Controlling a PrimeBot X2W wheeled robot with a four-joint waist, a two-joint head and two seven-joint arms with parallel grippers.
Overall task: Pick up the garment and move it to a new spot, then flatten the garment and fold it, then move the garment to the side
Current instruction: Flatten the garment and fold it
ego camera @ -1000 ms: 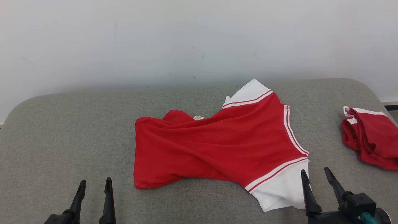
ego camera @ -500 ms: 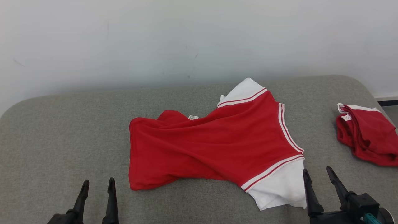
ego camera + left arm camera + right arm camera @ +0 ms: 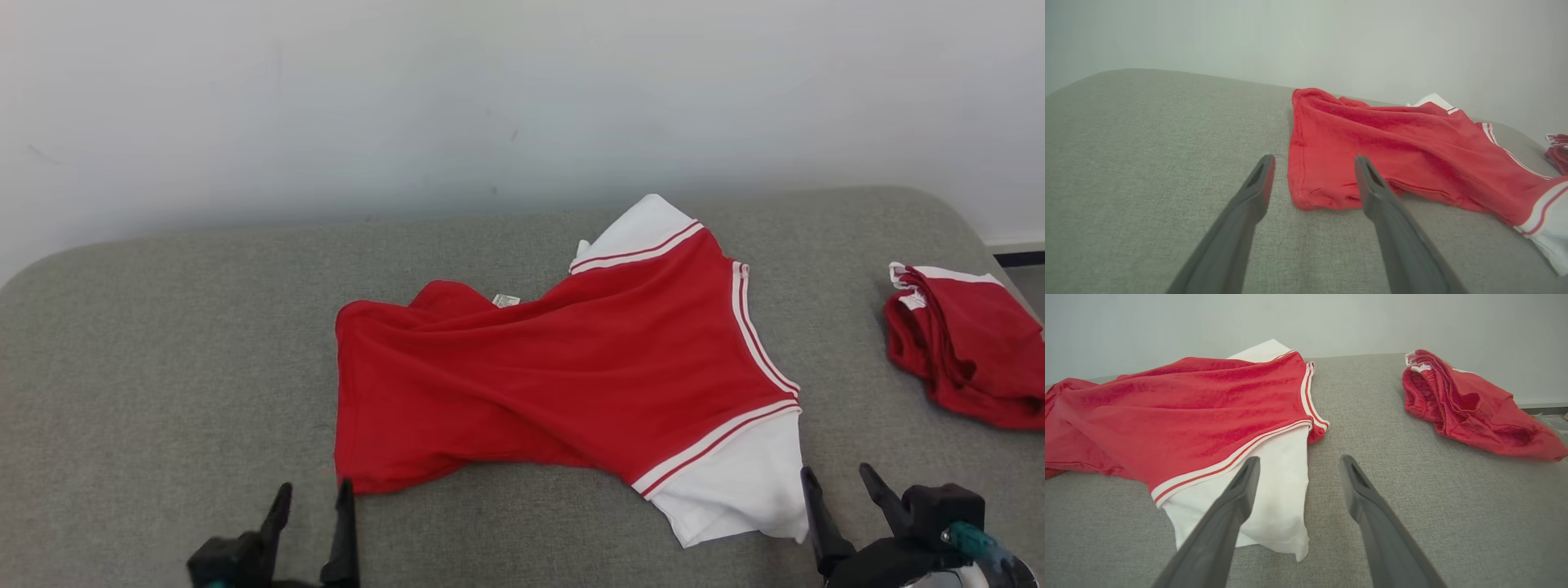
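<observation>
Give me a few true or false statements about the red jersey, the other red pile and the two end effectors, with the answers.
1. The garment lies rumpled on the grey cushion. True.
2. The left end effector is shut on the garment's red corner. False: it is open, close to that corner, holding nothing.
3. A second red bundle lies to the garment's right, apart from it. True.
4. The right end effector grips that bundle. False: it is open, beside the garment's white panel.

Black tapered fingers on left gripper; right gripper adds teal fitting.
</observation>
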